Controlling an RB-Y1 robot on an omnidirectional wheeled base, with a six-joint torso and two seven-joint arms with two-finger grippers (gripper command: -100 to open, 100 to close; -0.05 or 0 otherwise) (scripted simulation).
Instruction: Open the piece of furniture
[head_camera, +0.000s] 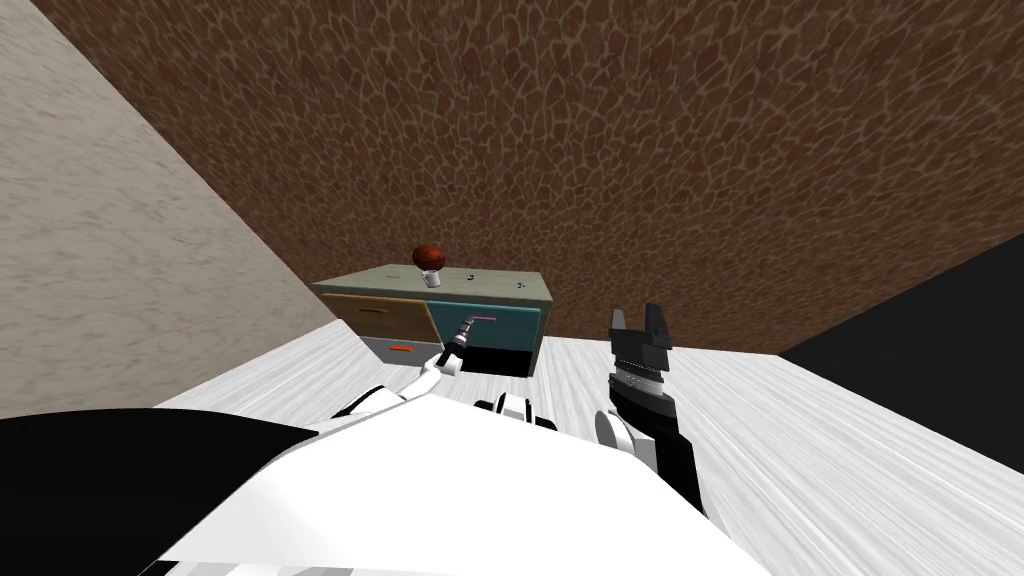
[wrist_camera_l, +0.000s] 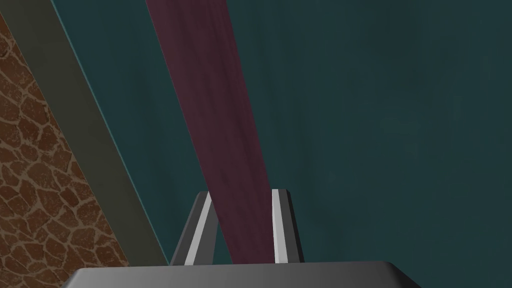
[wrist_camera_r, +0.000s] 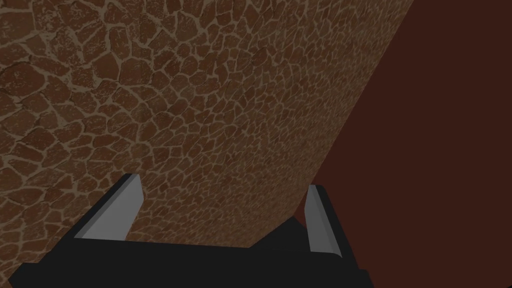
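A low cabinet (head_camera: 500, 281) with a grey-green top stands against the brown stone wall. It has a tan drawer (head_camera: 375, 315), a grey drawer (head_camera: 395, 349) below, and a teal drawer (head_camera: 505, 325) with a pink bar handle (head_camera: 482, 319). The teal front sits slightly forward, with a black gap under it. My left gripper (head_camera: 468, 326) reaches to that handle. In the left wrist view the left gripper (wrist_camera_l: 243, 200) is shut on the dark pink handle (wrist_camera_l: 210, 100), one finger on each side, against the teal front (wrist_camera_l: 375, 125). My right gripper (head_camera: 636, 320) hangs open to the right, apart from the cabinet.
A brown ball on a small white cup (head_camera: 430, 262) stands on the cabinet top, with a few small items beside it. A pale wall (head_camera: 120, 250) runs along the left. White floor (head_camera: 800, 430) spreads to the right, ending at a black area (head_camera: 930, 320).
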